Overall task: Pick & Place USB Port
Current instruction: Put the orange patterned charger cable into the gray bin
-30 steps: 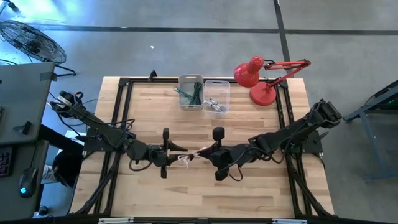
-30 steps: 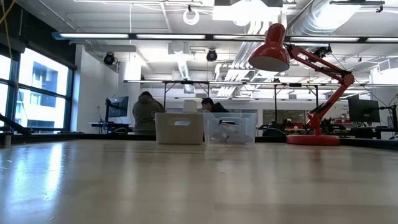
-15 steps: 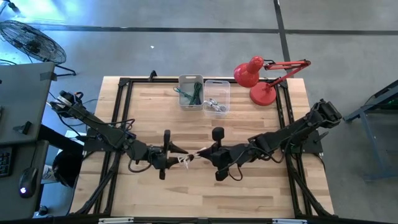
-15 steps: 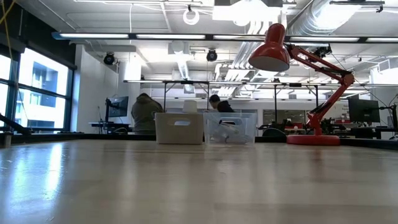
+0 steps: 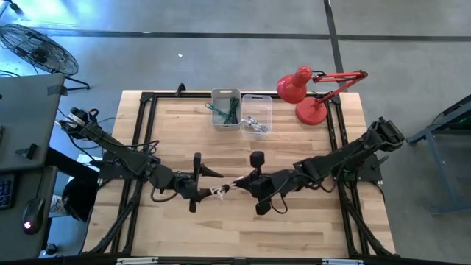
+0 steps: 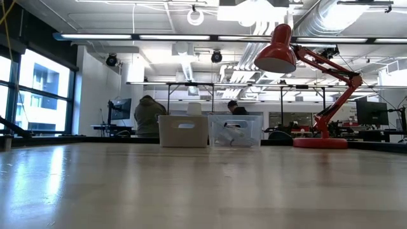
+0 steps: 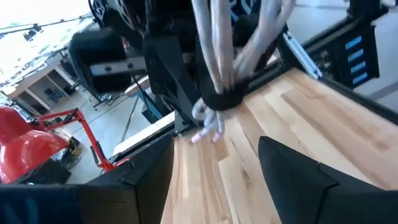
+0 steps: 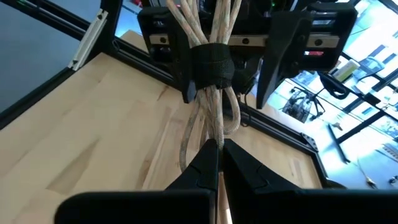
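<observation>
A whitish USB cable, coiled into a bundle (image 5: pixel 221 189) and bound by a black strap (image 8: pixel 208 65), is at the table's middle between my two grippers. My right gripper (image 5: pixel 237 182) (image 8: pixel 219 149) is shut on one end of the bundle. My left gripper (image 5: pixel 210 179) (image 7: pixel 216 146) is open and faces it from the table's left side. Its fingers (image 8: pixel 180 62) stand on either side of the strap end without touching it. The low view shows neither gripper. My right gripper pinches the bundle's looped end (image 8: pixel 214 134) between its two fingertips. The fingers come level from the table's right side and lie along the bundle. The bundle reaches out from the fingertips toward my left gripper, strap end farthest. It does not touch the table.
A white bin (image 5: pixel 226 108) with green cables and a clear bin (image 5: pixel 256 114) with a light cable stand at the table's far middle. A red desk lamp (image 5: pixel 302 92) is at the far right. People (image 6: pixel 149 114) are in the room behind.
My left gripper's fingers have spread apart and let go of the bundle's left end. The bundle stays in my right gripper. A person in the room behind has walked to the right.
</observation>
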